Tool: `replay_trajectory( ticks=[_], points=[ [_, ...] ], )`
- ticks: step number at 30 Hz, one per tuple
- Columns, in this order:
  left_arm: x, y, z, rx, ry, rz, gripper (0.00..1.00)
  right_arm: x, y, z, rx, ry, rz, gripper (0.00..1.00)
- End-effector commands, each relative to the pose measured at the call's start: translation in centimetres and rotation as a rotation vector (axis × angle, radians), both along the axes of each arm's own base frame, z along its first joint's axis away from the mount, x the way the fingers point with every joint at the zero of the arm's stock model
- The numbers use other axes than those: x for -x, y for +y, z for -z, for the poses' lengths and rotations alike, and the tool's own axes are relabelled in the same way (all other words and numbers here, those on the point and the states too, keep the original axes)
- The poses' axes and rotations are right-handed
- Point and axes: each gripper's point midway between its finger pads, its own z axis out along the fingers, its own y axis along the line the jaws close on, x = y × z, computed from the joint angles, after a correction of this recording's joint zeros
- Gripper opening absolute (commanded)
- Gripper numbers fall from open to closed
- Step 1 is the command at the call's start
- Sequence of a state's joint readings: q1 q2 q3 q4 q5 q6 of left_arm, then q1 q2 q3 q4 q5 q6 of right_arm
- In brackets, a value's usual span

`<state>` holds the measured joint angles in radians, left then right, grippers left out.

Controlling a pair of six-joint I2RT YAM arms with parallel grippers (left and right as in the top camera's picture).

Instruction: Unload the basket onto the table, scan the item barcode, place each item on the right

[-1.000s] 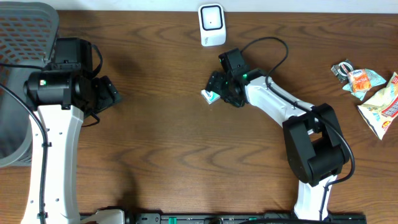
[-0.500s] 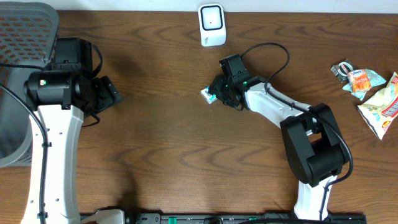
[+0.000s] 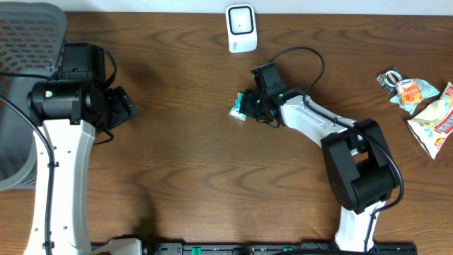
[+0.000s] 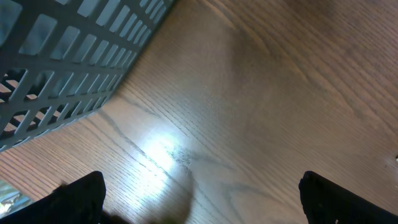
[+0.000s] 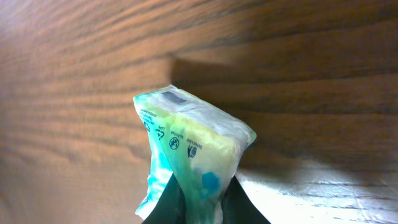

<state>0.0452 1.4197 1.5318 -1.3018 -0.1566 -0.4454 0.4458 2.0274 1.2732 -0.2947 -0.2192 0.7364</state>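
Observation:
The item is a small green-and-white packet (image 3: 238, 108) near the middle of the table, with a white label patch near its top (image 5: 174, 98). My right gripper (image 3: 249, 105) is shut on the packet (image 5: 193, 143), its two dark fingers (image 5: 168, 202) pinching the packet's lower end. The white barcode scanner (image 3: 241, 28) stands at the table's back edge, well apart from the packet. My left gripper (image 4: 199, 199) hangs open over bare wood at the left, holding nothing.
A grey mesh basket (image 3: 28, 42) sits at the far left, close to my left arm; its wall (image 4: 68, 68) fills the left wrist view's upper left. Several snack packets (image 3: 425, 106) lie at the right edge.
My right gripper closed on the packet and squeezed its end. The packet shifted slightly. The left arm stayed still.

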Motion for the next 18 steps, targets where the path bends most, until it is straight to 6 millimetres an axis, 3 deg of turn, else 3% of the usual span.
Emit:
replay_trajectory(
  ticks=[1, 3, 4, 9, 13, 18],
  points=[
    [0.0, 0.3, 0.0, -0.006, 0.002, -0.016, 0.98, 0.4, 0.3, -2.5, -0.004, -0.098, -0.195, 0.07],
    [0.0, 0.3, 0.0, -0.006, 0.002, -0.016, 0.98, 0.7, 0.6, -3.8, -0.008, -0.146, -0.286, 0.07],
    [0.0, 0.3, 0.0, -0.006, 0.002, -0.016, 0.98, 0.9, 0.9, -4.4, -0.014, -0.168, -0.327, 0.01],
    [0.0, 0.3, 0.0, -0.006, 0.002, -0.016, 0.98, 2.2, 2.4, -6.8, -0.056, -0.276, -0.550, 0.01],
    [0.0, 0.3, 0.0, -0.007, 0.002, -0.015, 0.98, 3.3, 3.0, -7.0, -0.073, -0.313, -0.679, 0.01],
    [0.0, 0.3, 0.0, -0.007, 0.002, -0.015, 0.98, 5.2, 2.4, -5.9, -0.028, -0.303, -0.818, 0.01]
  ],
)
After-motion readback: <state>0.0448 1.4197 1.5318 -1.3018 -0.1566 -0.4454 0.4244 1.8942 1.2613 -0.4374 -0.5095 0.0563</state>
